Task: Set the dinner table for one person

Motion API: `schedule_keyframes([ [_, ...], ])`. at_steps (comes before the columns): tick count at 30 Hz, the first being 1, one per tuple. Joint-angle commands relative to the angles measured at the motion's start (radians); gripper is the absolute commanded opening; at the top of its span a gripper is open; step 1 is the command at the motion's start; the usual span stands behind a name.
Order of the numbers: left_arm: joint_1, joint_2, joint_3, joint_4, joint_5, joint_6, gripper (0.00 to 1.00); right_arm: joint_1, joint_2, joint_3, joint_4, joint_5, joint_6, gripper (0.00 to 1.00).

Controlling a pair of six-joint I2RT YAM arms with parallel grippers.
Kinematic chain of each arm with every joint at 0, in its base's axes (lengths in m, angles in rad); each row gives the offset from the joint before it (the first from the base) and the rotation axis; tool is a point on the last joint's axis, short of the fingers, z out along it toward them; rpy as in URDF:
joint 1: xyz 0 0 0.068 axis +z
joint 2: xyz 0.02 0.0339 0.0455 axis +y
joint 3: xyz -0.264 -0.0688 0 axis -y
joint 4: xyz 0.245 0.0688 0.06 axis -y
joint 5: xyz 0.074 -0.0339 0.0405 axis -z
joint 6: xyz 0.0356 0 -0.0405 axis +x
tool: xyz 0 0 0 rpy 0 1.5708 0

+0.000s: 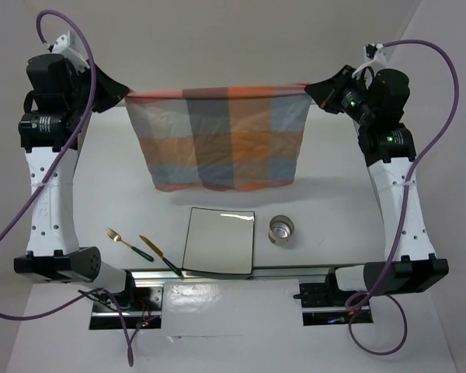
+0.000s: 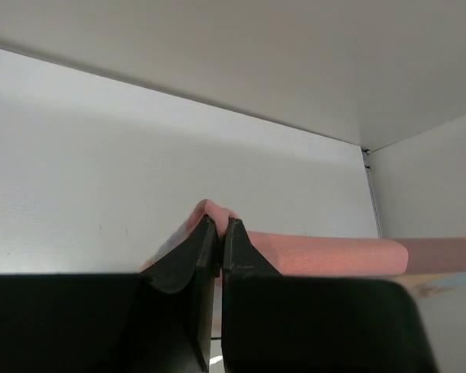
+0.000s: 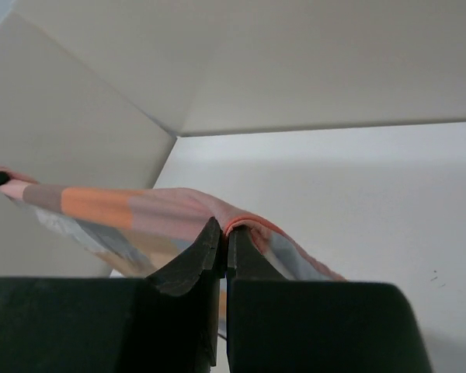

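The left gripper (image 1: 125,92) and the right gripper (image 1: 311,88) are each closed tight on one top corner of the checked cloth (image 1: 225,136). It hangs stretched left to right between them, above the far half of the dinner table (image 1: 109,183) — neither arm is nearer.

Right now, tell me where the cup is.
In the top view, the cup stands on the right half of the table, just right of the plate.

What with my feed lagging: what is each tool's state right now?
Left tool: shut on the checked cloth.
Right tool: shut on the checked cloth.
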Motion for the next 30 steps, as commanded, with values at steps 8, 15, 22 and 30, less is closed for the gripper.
schedule_keyframes([
  [8,0.048,0.197,0.070,0.065,0.023,0.050,0.00,-0.044,0.249,0.141,0.115,0.033,-0.046,0.00],
  [15,0.057,0.470,0.349,0.056,0.064,0.041,0.00,-0.064,0.489,0.381,0.185,0.024,-0.036,0.00],
  [22,0.085,0.444,0.301,0.132,0.100,-0.005,0.00,-0.082,0.534,0.429,0.200,0.006,-0.027,0.00],
  [30,0.095,0.158,-0.255,0.267,0.037,0.013,0.00,-0.091,0.288,-0.177,0.261,-0.017,-0.050,0.00],
])
